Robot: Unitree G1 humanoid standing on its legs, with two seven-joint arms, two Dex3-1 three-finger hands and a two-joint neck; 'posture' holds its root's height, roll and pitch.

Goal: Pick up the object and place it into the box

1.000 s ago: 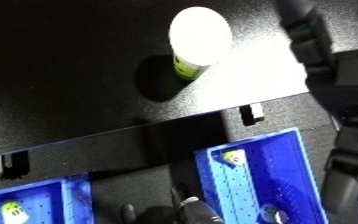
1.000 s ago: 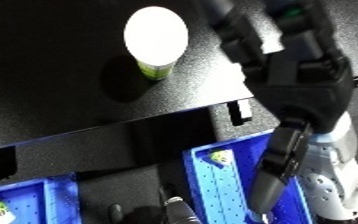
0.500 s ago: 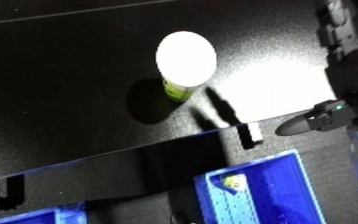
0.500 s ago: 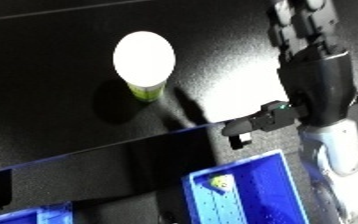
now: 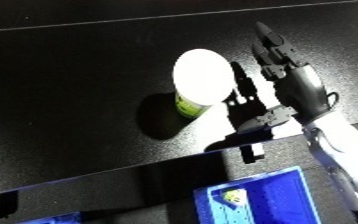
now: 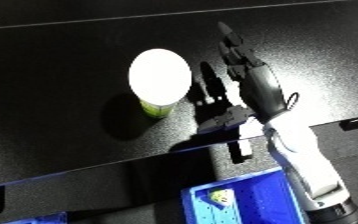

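One white-lidded green cup point(image 5: 200, 80), label unreadable, right robot hand point(image 5: 286, 82) spread open beside it

A white-lidded cup point(image 5: 201, 79) with green base stands upright on the black table point(image 5: 69, 90).

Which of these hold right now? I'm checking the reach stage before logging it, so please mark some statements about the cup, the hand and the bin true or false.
1. The white-lidded green cup stands on the black table. True.
2. The right hand is curled round the cup. False: it is beside the cup with straight fingers, holding nothing.
3. The cup already lies in the blue plastic bin. False: it is on the table.
4. The hand is on the cup's right. True.
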